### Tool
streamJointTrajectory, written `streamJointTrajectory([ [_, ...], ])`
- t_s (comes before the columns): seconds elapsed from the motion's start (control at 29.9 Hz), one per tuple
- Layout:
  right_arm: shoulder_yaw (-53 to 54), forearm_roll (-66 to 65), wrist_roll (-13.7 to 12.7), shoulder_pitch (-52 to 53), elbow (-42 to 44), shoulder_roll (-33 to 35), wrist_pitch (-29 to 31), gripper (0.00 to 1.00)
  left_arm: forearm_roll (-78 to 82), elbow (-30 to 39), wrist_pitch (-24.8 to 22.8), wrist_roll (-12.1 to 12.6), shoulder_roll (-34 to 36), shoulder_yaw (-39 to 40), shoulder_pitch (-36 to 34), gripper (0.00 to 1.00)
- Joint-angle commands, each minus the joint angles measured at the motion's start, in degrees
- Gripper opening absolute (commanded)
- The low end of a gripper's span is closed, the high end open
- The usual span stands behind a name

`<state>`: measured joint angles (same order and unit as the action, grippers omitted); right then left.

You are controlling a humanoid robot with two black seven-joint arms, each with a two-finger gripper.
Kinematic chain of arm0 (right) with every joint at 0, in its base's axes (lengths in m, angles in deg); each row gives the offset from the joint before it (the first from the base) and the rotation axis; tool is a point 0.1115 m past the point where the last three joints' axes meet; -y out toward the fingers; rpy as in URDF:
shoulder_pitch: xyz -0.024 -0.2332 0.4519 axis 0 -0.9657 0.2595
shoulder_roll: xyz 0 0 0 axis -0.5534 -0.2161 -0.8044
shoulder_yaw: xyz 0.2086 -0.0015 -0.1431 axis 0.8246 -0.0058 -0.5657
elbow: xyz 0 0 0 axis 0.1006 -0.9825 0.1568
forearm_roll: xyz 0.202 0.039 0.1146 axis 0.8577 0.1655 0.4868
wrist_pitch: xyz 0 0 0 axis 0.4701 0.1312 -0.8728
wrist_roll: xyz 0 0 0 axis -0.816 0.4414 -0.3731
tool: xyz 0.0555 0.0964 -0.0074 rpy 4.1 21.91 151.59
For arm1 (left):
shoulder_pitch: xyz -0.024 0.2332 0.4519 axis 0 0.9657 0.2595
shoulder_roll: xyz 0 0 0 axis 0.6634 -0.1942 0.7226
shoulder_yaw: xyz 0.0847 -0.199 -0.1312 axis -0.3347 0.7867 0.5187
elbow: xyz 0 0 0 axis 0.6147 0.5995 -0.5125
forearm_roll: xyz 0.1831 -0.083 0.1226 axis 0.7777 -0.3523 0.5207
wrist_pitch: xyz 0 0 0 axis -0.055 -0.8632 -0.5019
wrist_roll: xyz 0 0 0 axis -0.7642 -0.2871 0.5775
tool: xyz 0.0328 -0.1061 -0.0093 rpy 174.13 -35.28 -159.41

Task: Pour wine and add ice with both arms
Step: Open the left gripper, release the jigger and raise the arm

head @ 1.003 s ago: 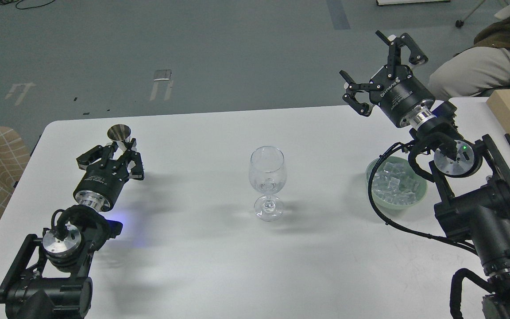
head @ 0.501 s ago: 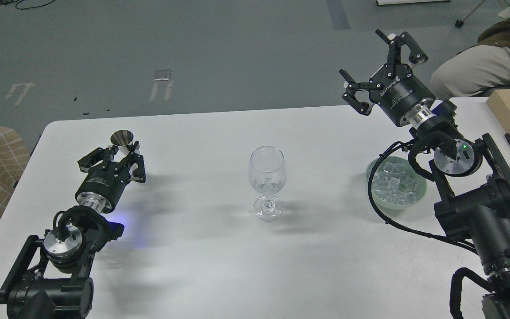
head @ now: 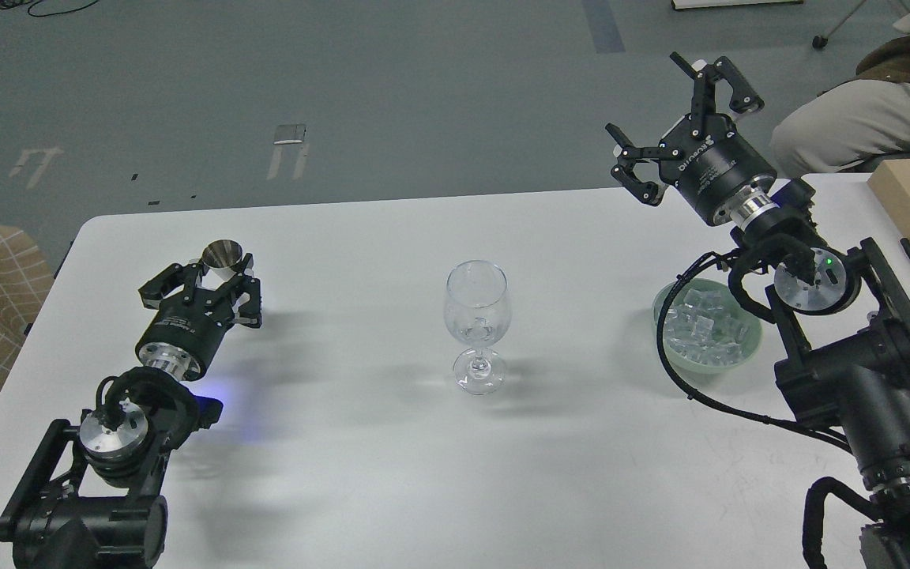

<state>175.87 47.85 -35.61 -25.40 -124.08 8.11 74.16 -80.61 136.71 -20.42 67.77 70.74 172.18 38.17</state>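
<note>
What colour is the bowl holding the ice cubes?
Pale green. The bowl shows in the head view, partly behind the right arm, with clear ice heaped inside.

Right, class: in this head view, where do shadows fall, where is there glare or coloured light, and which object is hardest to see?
Head view: soft shadows spread right of the wine glass and left gripper on the table; a blue glow sits beside the left arm; the metal cup glints; the ice looks pale and low-contrast.
</note>
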Motion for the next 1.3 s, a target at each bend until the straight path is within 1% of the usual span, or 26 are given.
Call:
streamJointTrajectory([
  [0.0, 0.0, 0.0, 0.0, 0.02, 0.02, 0.0, 0.0, 1.0, 0.07, 0.0, 0.1, 0.0, -0.02, -0.13, -0.01, 0.51],
  [0.1, 0.0, 0.0, 0.0, 0.02, 0.19, 0.0, 0.0, 1.0, 0.07, 0.0, 0.1, 0.0, 0.06, -0.13, -0.01, 0.55],
  [0.17, 0.0, 0.0, 0.0, 0.02, 0.37, 0.0, 0.0, 1.0, 0.07, 0.0, 0.19, 0.0, 0.06, -0.04, -0.01, 0.55],
  [0.27, 0.0, 0.0, 0.0, 0.11, 0.37, 0.0, 0.0, 1.0, 0.07, 0.0, 0.1, 0.0, -0.02, -0.13, -0.01, 0.6],
  [0.3, 0.0, 0.09, 0.0, 0.11, 0.37, 0.0, 0.0, 1.0, 0.07, 0.0, 0.1, 0.0, -0.11, -0.04, -0.01, 0.64],
  [0.4, 0.0, 0.0, 0.0, 0.11, 0.45, 0.0, 0.0, 1.0, 0.07, 0.0, 0.71, 0.0, -0.2, -0.13, 0.08, 0.71],
  [0.43, 0.0, 0.0, 0.0, 0.11, 0.46, 0.0, 0.0, 1.0, 0.07, 0.0, 1.06, 0.0, -0.2, -0.13, 0.08, 0.76],
  [0.57, 0.0, 0.09, 0.0, 0.11, 0.46, 0.0, 0.0, 1.0, 0.07, 0.09, 0.98, 0.0, -0.2, -0.13, 0.08, 0.81],
  [0.63, 0.09, 0.0, 0.0, 0.2, 0.46, 0.0, 0.0, 1.0, 0.24, 0.35, 0.72, 0.09, -0.2, -0.3, 0.08, 0.9],
  [0.74, 0.0, 0.0, 0.0, 0.2, 0.46, 0.0, 0.0, 1.0, 0.51, 1.06, 0.36, -0.09, -0.11, -0.39, -0.01, 0.97],
  [0.84, 0.0, 0.09, 0.0, 0.2, 0.46, 0.0, 0.0, 1.0, 0.6, 1.06, -0.08, -0.18, 0.41, -0.39, -0.01, 0.98],
  [0.97, 0.01, 0.09, 0.0, 0.2, 0.46, 0.0, 0.0, 1.0, 0.69, 1.06, -2.97, -0.61, 1.64, -0.22, -0.19, 0.98],
  [1.04, 0.09, 0.09, 0.0, 0.2, 0.46, 0.0, 0.0, 1.0, 0.69, 1.23, -3.59, -0.62, 2.52, -0.22, -0.19, 0.98],
  [1.27, 0.01, 0.09, 0.0, 0.11, 0.37, 0.0, 0.0, 1.0, 0.69, 6.15, -3.77, -0.97, 7.0, 0.4, -0.1, 0.98],
])
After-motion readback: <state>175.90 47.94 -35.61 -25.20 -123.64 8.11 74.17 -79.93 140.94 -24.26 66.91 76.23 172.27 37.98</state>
